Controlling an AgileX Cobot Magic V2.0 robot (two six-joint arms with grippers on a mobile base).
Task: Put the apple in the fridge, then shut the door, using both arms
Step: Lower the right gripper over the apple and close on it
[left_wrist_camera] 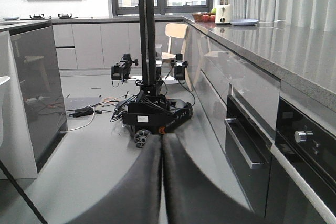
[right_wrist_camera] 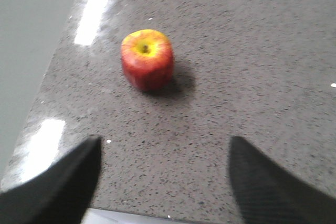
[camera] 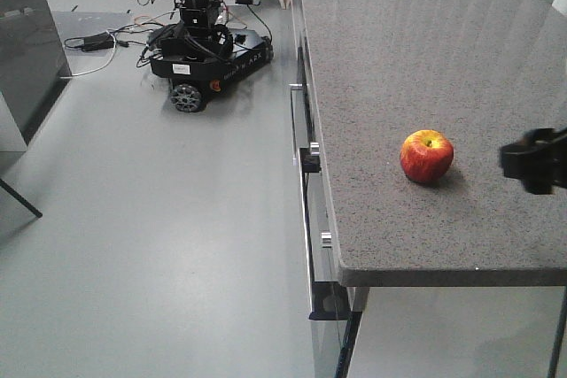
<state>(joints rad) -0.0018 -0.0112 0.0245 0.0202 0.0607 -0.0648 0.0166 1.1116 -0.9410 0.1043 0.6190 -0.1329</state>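
The apple (camera: pixel 426 156), red with a yellow top, rests on the speckled grey counter (camera: pixel 416 33) near its front edge. My right gripper (camera: pixel 535 161) is over the counter to the right of it. In the right wrist view that gripper (right_wrist_camera: pixel 165 142) is open and empty, and the apple (right_wrist_camera: pixel 147 59) lies ahead of it, slightly left and well clear of both fingers. The left gripper (left_wrist_camera: pixel 161 140) is shut on nothing and held out over the floor. A dark grey fridge (camera: pixel 27 42) stands at the far left (left_wrist_camera: pixel 37 93). I cannot tell its door apart from here.
A black wheeled-base robot (camera: pixel 208 50) with trailing cables stands on the floor ahead (left_wrist_camera: pixel 155 114). Drawers and an oven with metal handles (left_wrist_camera: pixel 247 148) sit under the counter. At the counter's far end are a toaster (left_wrist_camera: pixel 223 13), a plate (left_wrist_camera: pixel 244 22) and a fruit bowl (left_wrist_camera: pixel 202 17).
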